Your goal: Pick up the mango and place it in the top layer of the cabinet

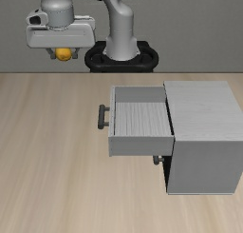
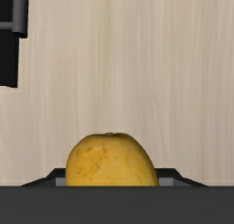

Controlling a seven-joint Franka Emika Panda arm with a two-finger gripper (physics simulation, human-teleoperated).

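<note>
Yellow speckled rounded mango [image 2: 111, 161] sits clamped between the jaws of the pale grey gripper [image 1: 63, 55], aloft at the exterior view's far left, well apart from the open grey cabinet drawer [image 1: 142, 123]. Likely smooth-skinned and bruisable; hold gently across mid-girth

Mango [image 2: 110, 160] top hidden behind gripper [image 2: 110, 180]; arm [image 1: 119, 28] cropped at exterior view's top.

We can read no words, labels, brand names, numbers or signs on anything in either view.
</note>
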